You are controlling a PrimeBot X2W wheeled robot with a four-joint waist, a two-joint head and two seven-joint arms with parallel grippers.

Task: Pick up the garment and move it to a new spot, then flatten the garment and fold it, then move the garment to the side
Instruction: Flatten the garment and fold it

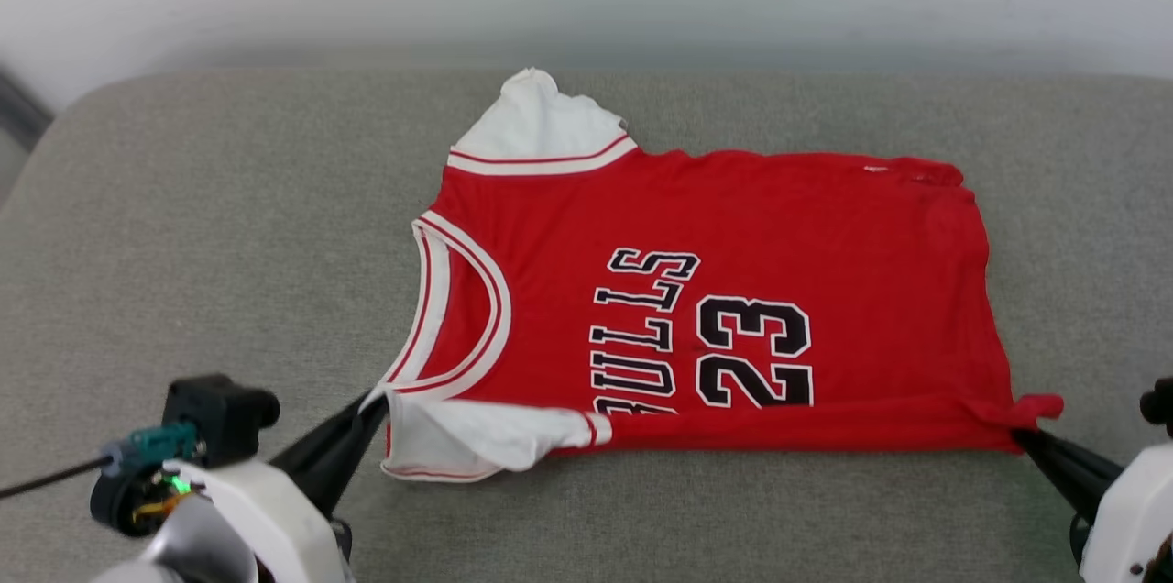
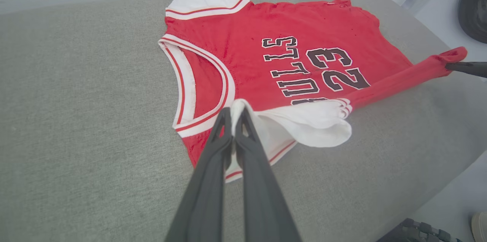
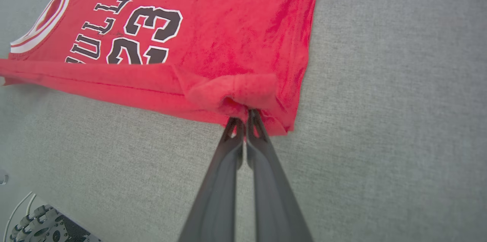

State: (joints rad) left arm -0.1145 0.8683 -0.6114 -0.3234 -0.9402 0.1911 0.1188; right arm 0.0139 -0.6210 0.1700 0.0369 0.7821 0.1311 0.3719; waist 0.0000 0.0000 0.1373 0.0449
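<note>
left gripper (image 2: 234, 114) and right gripper (image 3: 246, 118) are clenching the red white-sleeved jersey (image 1: 779, 225) at its near edge; the fold is seemingly beginning, needing an even carry across.

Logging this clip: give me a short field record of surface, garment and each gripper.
surface: grey padded cushion
garment: red BULLS 23 jersey, white sleeves, lying flat, near edge folded over
left gripper: shut on jersey at near shoulder
right gripper: shut on jersey at near hem corner
stage: probably mid-fold
</note>
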